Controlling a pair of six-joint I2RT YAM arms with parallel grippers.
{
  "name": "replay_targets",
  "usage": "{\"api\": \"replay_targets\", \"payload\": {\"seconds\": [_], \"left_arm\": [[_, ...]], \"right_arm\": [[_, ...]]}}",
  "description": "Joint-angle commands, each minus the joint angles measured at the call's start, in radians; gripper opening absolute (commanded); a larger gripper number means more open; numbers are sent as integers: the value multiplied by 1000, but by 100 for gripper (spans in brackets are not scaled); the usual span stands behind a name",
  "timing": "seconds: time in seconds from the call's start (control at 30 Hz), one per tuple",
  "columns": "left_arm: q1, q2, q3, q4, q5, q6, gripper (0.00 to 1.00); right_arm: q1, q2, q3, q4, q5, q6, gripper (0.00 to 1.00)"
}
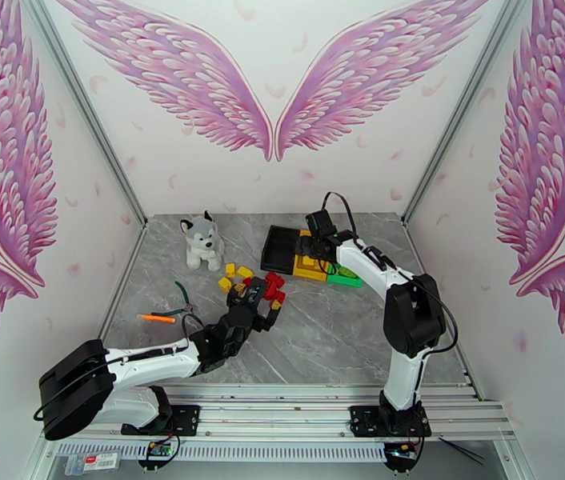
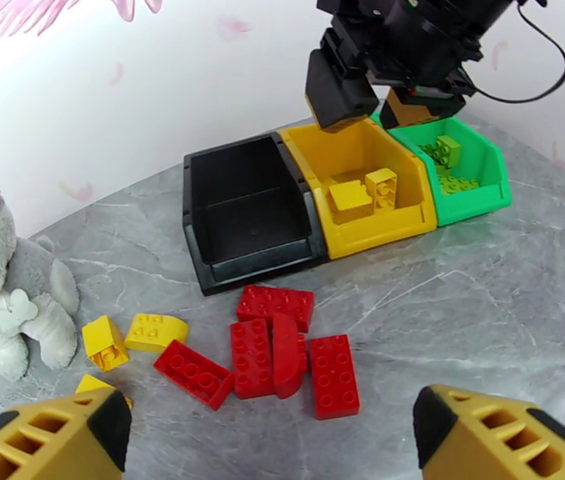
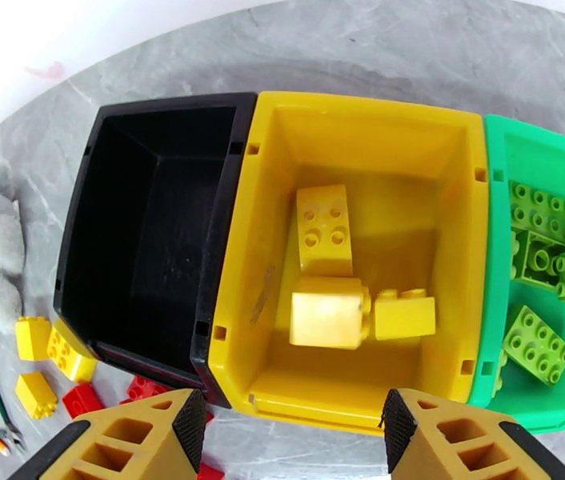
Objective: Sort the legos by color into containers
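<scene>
Agape right tool (image 3: 290, 414) above yellow container (image 3: 362, 130); agape left tool (image 2: 270, 410); containers (image 1: 282, 250) abreast left-right

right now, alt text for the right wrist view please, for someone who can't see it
Three joined bins seen from above: the black bin empty, the yellow bin holding three yellow legos, the green bin holding green legos. The right claw hangs open and empty at the bottom edge.
</scene>
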Motion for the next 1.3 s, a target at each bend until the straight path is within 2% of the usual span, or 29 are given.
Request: {"api": "replay_targets", "payload": {"seconds": [0.0,0.17,0.43,0.63,0.77,0.83,0.9,1.0,1.13,1.27], "left_arm": [[35,-32,-3,1,-31,-16,99],[113,-59,-32,-8,-20,-82,99],[300,-78,-47,-118,40,-235,99],[343,-89,3,-235,45,-281,99],[362,-99,23,-307,22,-259,99],[396,-95,23,-340,-4,-344,99],[456,-89,13,-332,111,-389,99],[505,-54,53,-351,284,-375,99],[509,24,148,-417,251,-434,99],[512,165,281,-486,255,-464,99]], "right_arm": [[60,-47,-38,23,9,-36,65],[143,-26,-30,29,-3,-52,66],[246,-1,-21,-5,-22,-64,65],[332,-137,-238,77,-71,-8,73],[428,-240,-381,99,-12,-18,82],[445,-300,-446,121,7,-19,89],[445,-356,-494,161,-8,-6,99],[446,-387,-507,190,-21,0,99],[446,-386,-516,178,31,0,99],[445,-399,-513,171,45,-8,99]]}}
